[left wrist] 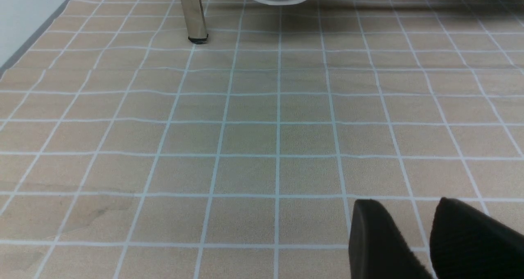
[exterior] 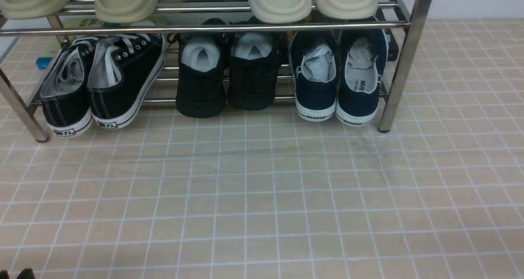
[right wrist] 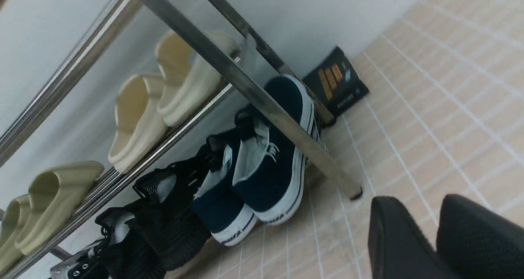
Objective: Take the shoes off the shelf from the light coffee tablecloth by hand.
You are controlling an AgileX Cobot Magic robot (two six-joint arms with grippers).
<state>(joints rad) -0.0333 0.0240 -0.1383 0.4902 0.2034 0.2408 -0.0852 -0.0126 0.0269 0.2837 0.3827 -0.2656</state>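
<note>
shoes (exterior: 335, 82): lower tier, right end of shelf (exterior: 159, 100), heels over front edge | left gripper (left wrist: 409, 207), right gripper (right wrist: 421, 207): parted, empty | risk: snagging corner post (exterior: 403, 66) or upper rail (exterior: 204, 27), pinching paper (exterior: 317, 64) only

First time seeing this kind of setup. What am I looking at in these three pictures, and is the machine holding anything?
It is a robot with two arms, each ending in a two-fingered gripper. The wide picture comes from a camera between the arms, looking forward; the other two come from cameras on the wrists. A checked beige tablecloth carries a metal shoe rack. Its lower tier holds black lace-up sneakers, black high-tops and navy slip-ons; pale slippers sit on top. The left gripper and right gripper show only as black fingertips, slightly apart, holding nothing.
</note>
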